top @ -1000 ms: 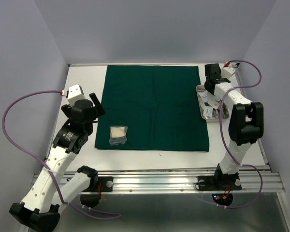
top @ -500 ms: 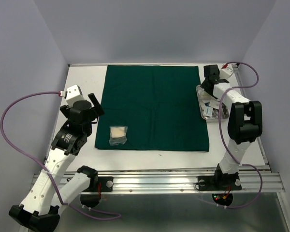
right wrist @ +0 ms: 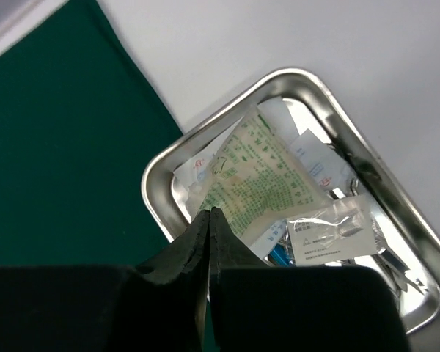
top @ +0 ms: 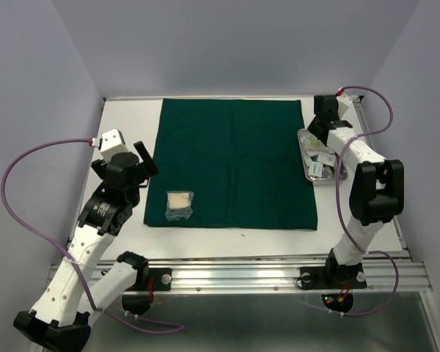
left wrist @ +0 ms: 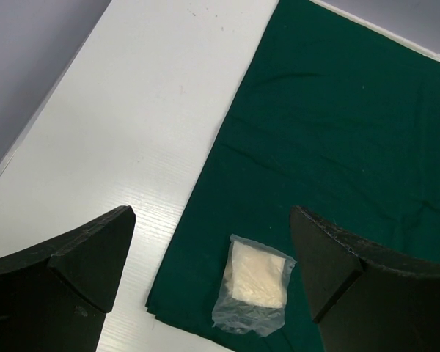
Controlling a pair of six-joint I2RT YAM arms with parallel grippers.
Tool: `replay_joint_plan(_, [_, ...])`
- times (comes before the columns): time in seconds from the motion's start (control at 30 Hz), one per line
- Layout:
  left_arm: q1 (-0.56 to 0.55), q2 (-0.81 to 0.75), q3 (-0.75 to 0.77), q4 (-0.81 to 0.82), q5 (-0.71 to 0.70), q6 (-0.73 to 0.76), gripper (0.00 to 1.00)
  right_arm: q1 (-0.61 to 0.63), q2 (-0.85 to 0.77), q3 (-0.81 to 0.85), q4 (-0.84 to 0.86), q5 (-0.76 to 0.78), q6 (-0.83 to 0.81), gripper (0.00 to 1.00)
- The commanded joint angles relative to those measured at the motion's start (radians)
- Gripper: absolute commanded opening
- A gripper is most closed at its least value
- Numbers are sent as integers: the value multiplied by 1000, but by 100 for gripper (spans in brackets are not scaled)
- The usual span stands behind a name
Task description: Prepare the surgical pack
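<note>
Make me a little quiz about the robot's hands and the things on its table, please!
1. Which hand is at the steel tray?
2. True or false: the left hand is shut.
3. The gauze packet lies: A on the green cloth, B in the tray, C in the left hand.

Key: 1 the right hand; 2 false, it is wide open; 3 A.
</note>
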Motion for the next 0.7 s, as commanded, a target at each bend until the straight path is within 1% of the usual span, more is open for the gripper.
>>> replay_joint_plan(0.0, [5,-19,-11,11,-29,-1,99,-4,80,37,30,-70,-10,6])
replay_joint_plan(0.23, [4,-23,-13,5,-33,1,99,-4,157,19,28,-29,-5,3])
replay_joint_plan(0.37, [5,-20,-16,8,-38,1,99,-4,79,-4,30,-17,-8,1])
replay_joint_plan(0.53, [4,-10,-20,23,-27,2,99,-4,16,-1,50,2,-28,1])
replay_joint_plan(0.67, [5,-10,-23,23,-23,-1,99,-4,41,34,53,17,-39,1])
